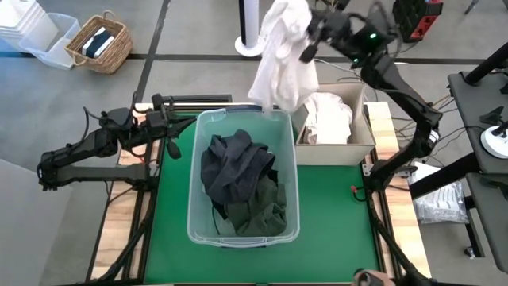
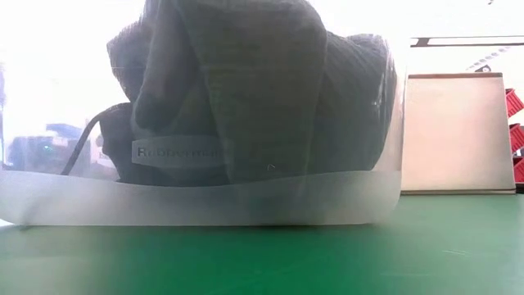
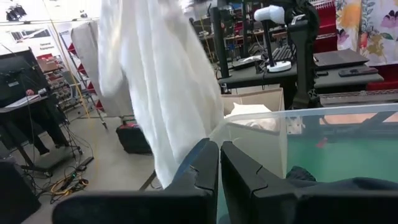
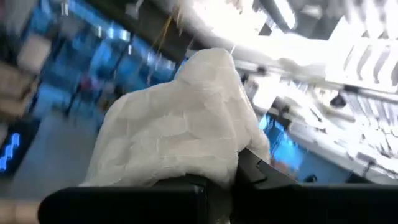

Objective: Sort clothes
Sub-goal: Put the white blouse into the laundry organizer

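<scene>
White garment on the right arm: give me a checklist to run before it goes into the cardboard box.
1. Right gripper shut on the white garment: ok.
2. Garment lifted free of the clear tub: cannot tell; its lower end hangs at the tub's far rim.
3. Garment over the cardboard box: not ok, it hangs beside the box, over the tub's corner.
4. Box holds only white fabric: ok.
5. Left gripper shut, parked left of the tub: ok.

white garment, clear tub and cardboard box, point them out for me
white garment (image 1: pixel 282 67), high view, middle of the hanging cloth
clear tub (image 1: pixel 191 176), high view, left rim
cardboard box (image 1: pixel 337 151), high view, near wall
</scene>
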